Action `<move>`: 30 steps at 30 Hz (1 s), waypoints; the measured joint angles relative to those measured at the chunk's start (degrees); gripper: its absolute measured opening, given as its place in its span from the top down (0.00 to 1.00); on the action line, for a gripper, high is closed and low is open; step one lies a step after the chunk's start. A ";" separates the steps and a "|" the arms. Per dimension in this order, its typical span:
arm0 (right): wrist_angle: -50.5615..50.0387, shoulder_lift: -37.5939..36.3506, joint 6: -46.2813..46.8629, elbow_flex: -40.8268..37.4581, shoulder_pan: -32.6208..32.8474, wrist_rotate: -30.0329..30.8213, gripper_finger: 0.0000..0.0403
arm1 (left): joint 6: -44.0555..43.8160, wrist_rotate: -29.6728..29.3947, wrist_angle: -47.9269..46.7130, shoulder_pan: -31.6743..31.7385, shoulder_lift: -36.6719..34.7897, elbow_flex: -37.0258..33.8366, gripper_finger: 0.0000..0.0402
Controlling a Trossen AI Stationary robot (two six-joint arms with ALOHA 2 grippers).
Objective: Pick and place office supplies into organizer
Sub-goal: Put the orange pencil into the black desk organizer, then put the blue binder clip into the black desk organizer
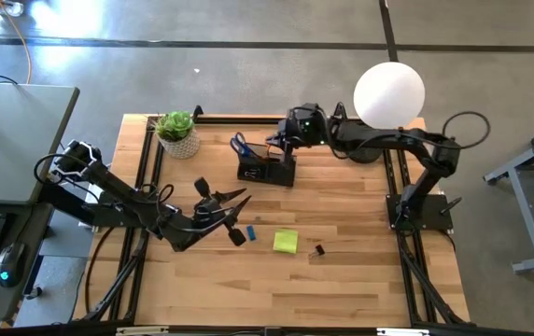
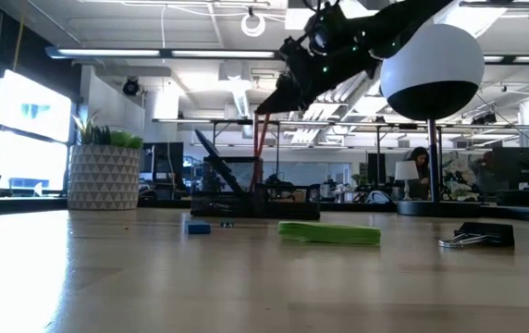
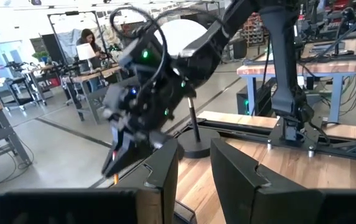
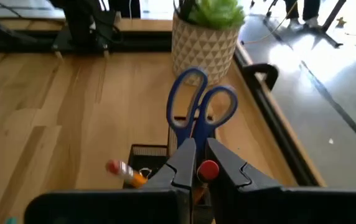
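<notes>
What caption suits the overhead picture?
Right gripper lowers a pencil into the black desk organizer holding blue-handled scissors.

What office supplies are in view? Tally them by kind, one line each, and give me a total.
Blue-handled scissors: 1
Pencils: 2
Yellow-green sticky note pad: 1
Black binder clips: 2
Small blue piece: 1
Total: 7

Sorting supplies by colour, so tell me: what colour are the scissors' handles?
Blue; the scissors show best in the right wrist view.
</notes>
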 joint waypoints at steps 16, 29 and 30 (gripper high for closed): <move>-0.08 3.40 1.29 0.00 0.02 -3.03 0.91 | -0.61 0.00 -1.71 0.00 0.02 0.00 0.79; -6.35 2.96 1.05 -0.05 0.05 -6.23 0.66 | -1.05 0.00 -1.70 0.00 0.02 0.00 0.79; -6.32 2.47 1.00 -0.07 0.07 -6.25 0.65 | -1.05 -0.01 -1.71 0.00 0.02 0.00 0.79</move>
